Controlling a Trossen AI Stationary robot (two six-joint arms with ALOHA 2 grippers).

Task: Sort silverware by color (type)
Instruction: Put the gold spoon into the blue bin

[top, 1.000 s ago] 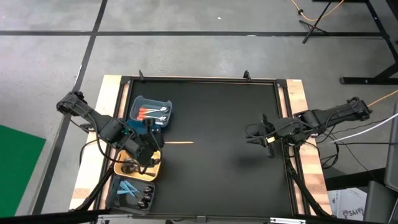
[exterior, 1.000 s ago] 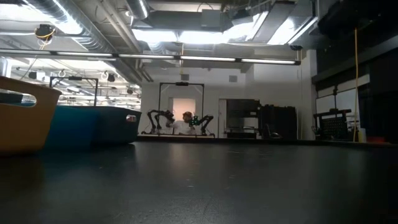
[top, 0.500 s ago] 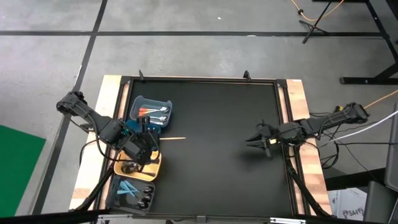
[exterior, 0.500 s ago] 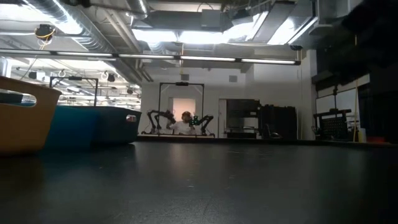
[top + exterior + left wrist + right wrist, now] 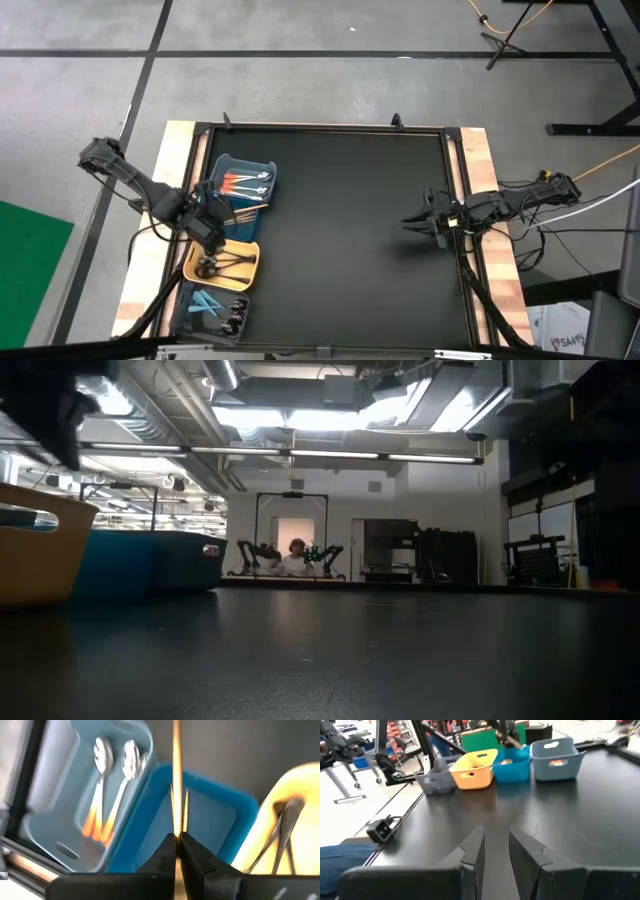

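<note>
My left gripper (image 5: 222, 214) (image 5: 176, 840) is shut on a thin gold utensil (image 5: 176, 775) above the row of bins at the table's left edge. Below it lie the blue bin (image 5: 210, 815), the light-blue bin (image 5: 60, 820) with orange-handled silver spoons (image 5: 102, 785) on its floor, and the yellow bin (image 5: 300, 795) with black utensils (image 5: 280, 835). The grey bin (image 5: 207, 305) holds light-blue utensils (image 5: 205, 300) and black ones. My right gripper (image 5: 415, 220) (image 5: 496, 847) is open, low over the table near its right edge, touching nothing. My left gripper pinches the gold utensil between its two fingertips (image 5: 167, 851), at the utensil's near end (image 5: 176, 831). The thin shaft runs straight on beyond the fingers, along their line. It is lifted clear, over the blue bin.
The black mat (image 5: 340, 220) lies bare between the two arms. The four bins stand in a row along the left edge, seen far off in the right wrist view with the yellow bin (image 5: 472, 770) second in line. A person and other robot arms show far behind the table (image 5: 297, 555).
My left gripper, shut on the gold utensil, has moved down and toward the table's left edge. The utensil, which reached out in the air to the right of the bins, now sits over the blue bin.
</note>
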